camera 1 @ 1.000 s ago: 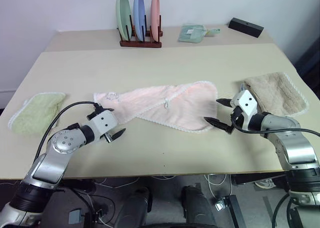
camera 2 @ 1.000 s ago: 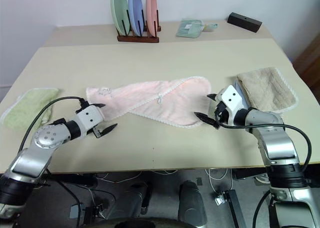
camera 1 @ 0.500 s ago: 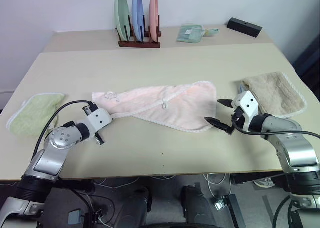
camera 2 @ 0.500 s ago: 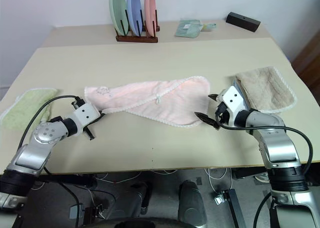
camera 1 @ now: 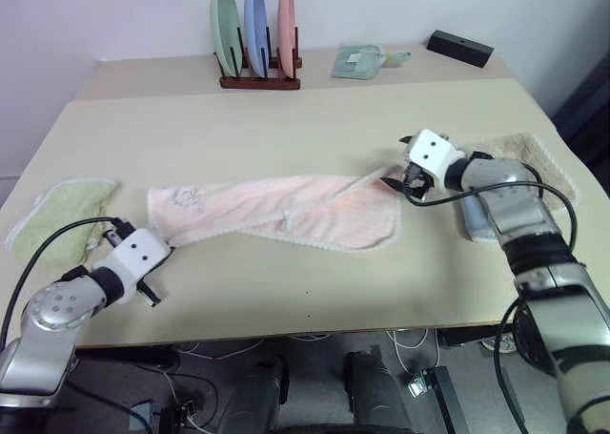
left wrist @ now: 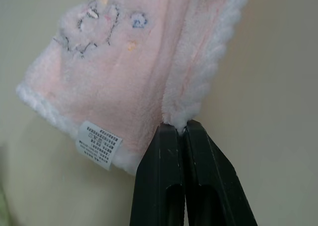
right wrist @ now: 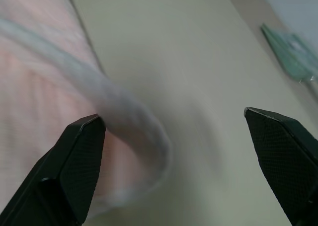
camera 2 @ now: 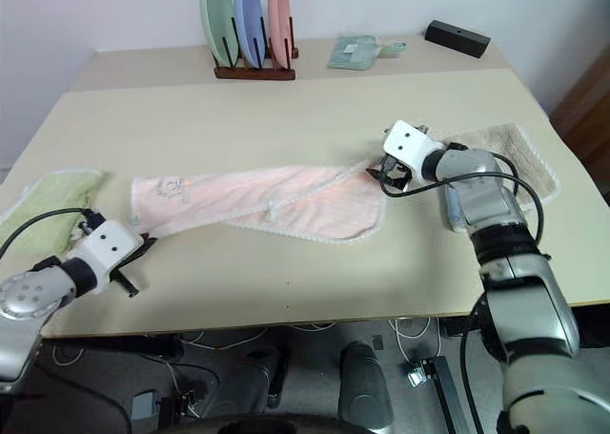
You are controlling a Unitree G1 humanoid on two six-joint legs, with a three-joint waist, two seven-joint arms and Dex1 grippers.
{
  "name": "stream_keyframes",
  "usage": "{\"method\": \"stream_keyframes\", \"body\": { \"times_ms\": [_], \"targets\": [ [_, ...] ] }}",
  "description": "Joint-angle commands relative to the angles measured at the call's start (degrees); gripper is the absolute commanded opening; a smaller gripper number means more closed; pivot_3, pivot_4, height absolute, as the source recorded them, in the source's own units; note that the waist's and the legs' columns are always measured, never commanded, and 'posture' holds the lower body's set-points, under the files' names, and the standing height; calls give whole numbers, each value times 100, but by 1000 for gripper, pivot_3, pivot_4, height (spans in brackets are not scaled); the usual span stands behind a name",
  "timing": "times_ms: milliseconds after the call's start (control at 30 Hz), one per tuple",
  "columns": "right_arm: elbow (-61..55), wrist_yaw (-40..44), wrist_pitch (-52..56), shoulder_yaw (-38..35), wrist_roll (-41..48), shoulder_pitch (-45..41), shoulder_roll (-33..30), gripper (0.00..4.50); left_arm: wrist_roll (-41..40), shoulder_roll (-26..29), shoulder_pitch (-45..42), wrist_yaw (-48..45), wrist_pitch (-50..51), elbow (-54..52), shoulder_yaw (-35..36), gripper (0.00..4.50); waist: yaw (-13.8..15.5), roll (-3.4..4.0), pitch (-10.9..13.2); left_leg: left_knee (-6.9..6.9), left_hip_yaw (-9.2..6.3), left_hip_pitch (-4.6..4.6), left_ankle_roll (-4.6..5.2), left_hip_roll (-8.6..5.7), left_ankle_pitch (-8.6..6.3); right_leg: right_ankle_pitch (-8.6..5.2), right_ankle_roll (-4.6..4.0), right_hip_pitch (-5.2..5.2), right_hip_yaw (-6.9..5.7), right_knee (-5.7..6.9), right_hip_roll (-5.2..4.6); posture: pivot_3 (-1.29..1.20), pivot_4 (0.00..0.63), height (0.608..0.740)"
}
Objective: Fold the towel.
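Observation:
The pale pink towel (camera 1: 286, 210) with white scalloped edging lies stretched left to right across the middle of the table. Its embroidered mark (left wrist: 94, 22) and a white label (left wrist: 99, 144) are at the left end. My left gripper (left wrist: 177, 128) is shut on the towel's scalloped edge at its near left corner, low over the table (camera 1: 160, 255). My right gripper (camera 1: 396, 164) stands open at the towel's far right corner. In the right wrist view that rounded end (right wrist: 144, 136) lies between the two fingers (right wrist: 74, 161), untouched.
A light green folded towel (camera 1: 52, 215) lies at the left edge, close behind my left arm. A beige towel (camera 1: 534, 157) lies under my right forearm. At the back stand a plate rack (camera 1: 255, 33), a mint object with a handle and a black box (camera 1: 459, 45).
My left gripper closed on the towel's near left edge and pulled it left and toward me, drawing the towel out longer. My right gripper, still open, moved forward to the far right corner.

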Motion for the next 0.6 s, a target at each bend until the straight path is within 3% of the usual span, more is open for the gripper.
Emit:
{"method": "stream_keyframes", "body": {
  "times_ms": [33,200,233,333,533,600],
  "targets": [
    [578,-37,-692,67,-226,-360,65,4500,11,10,48,36,59,-280,203,11,3,0,0,0,0,0,0,0,0,0,0,0,0,0,0,0,150,737],
    [481,509,-1336,86,-125,-304,1,4500,46,-77,157,107,170,-393,178,11,-34,0,0,-1,-1,0,-1,0,0,0,0,-1,0,1,0,0,150,737],
    [394,640,-1425,85,-94,-241,-37,4252,63,-83,171,104,159,-388,157,1,-38,0,0,-1,-2,0,-1,0,0,0,0,-1,0,1,2,0,150,737],
    [222,895,-1559,59,-56,-118,-115,3129,74,-98,181,80,141,-365,148,0,-41,1,0,-1,-3,0,-2,1,0,0,0,-1,0,2,4,0,150,737],
    [191,881,-1529,17,-155,12,-198,15,69,-88,155,21,109,-258,148,0,-39,1,0,-1,-2,1,-2,1,-1,1,-1,-2,0,2,3,0,150,737],
    [185,793,-1511,10,-193,29,-192,15,67,-91,118,19,126,-246,127,0,-41,1,0,-1,-2,1,-2,1,-1,1,-1,-2,0,2,3,0,150,737]
  ]
}}
